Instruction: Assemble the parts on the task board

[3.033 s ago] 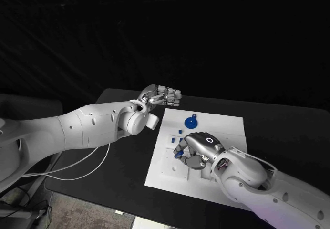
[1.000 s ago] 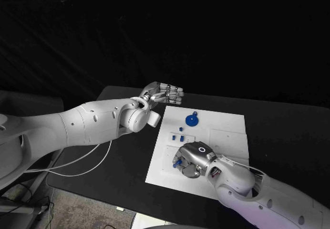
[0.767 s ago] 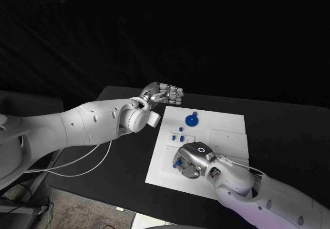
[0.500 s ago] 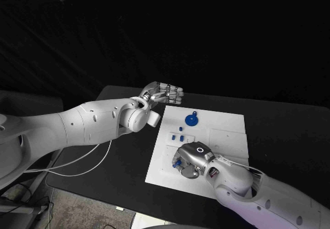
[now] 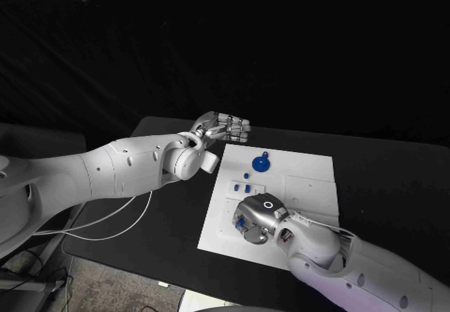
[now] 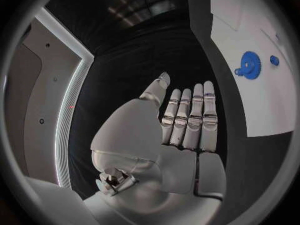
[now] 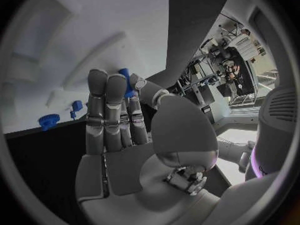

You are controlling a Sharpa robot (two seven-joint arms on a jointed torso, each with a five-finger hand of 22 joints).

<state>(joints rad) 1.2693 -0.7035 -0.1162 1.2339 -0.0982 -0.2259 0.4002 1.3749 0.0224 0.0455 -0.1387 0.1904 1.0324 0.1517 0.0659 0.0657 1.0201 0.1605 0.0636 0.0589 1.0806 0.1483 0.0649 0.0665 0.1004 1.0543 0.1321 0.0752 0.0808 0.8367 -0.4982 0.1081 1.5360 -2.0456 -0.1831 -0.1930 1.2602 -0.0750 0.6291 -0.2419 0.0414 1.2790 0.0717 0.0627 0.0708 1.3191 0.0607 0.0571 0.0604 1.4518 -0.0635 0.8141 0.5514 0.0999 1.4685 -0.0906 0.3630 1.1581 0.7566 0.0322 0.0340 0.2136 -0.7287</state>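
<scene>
The white task board (image 5: 309, 188) lies in the middle of the black table. My right hand (image 5: 258, 220) hangs low over the board's near left part and pinches a small blue part (image 5: 240, 223) between thumb and a finger; the right wrist view shows that part (image 7: 126, 81) at the fingertips above the board (image 7: 112, 25). A blue gear with a handle (image 5: 261, 164) lies at the board's far end, and three small blue parts (image 5: 243, 188) stand between it and the hand. My left hand (image 5: 223, 129) is raised beyond the board's far left corner, fingers straight, holding nothing.
A white cable (image 5: 112, 227) loops over the table's left side under my left arm. The left wrist view shows the blue gear (image 6: 250, 65) and a small blue part (image 6: 274, 60) on the board (image 6: 250, 25). The board's right half holds flat white plates.
My right hand has drawn back toward the board's near left part with the blue part and crept slightly left in the last second. The left hand has not moved.
</scene>
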